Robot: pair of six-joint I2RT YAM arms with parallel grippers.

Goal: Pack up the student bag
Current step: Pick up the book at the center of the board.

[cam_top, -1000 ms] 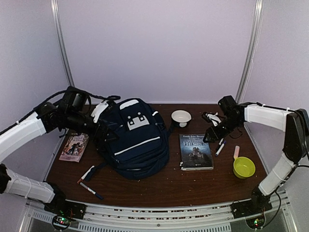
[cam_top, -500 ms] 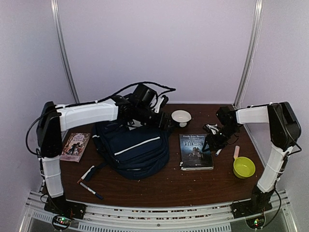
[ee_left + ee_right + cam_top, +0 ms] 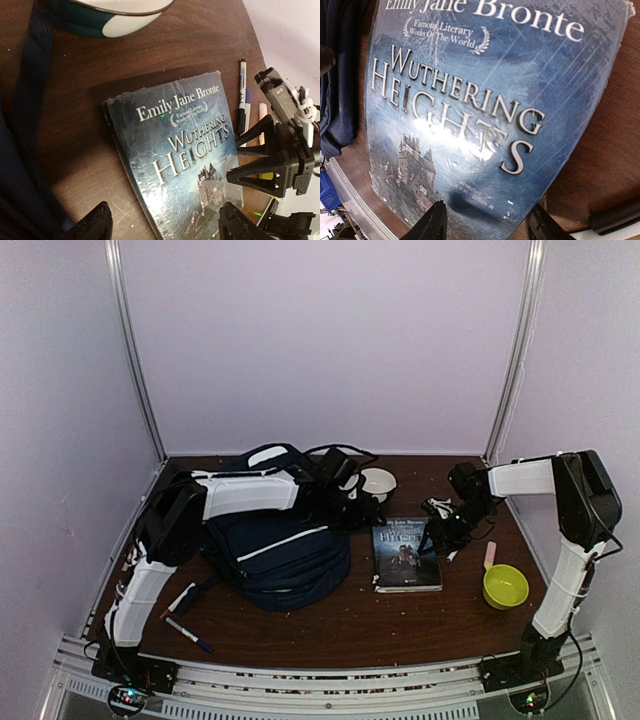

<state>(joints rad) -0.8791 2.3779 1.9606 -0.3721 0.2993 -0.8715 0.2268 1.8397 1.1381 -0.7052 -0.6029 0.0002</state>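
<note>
Nearest the arm bases, at the left, a black-capped marker (image 3: 190,634) and a second marker (image 3: 180,598) lie on the tabletop (image 3: 330,625). At the right a yellow-green bowl (image 3: 505,586) is set, with a pink item (image 3: 489,554) just behind it (too small to be identified). Farther in, left of centre, the student bag (image 3: 285,550) is laid flat with its white stripe up, and the left arm (image 3: 245,495) is stretched across its far part. Just beside the bag, to the right, a paperback (image 3: 185,150) titled Wuthering Heights lies face up. The left tool (image 3: 166,220) is held over this book, its jaws spread wide with nothing gripped. The right tool (image 3: 489,220) is poised at the book's right edge, jaws parted; the cover is possibly touched, though this cannot be told. Farthest back, a white bowl (image 3: 377,482) is seen beside the bag's top.
</note>
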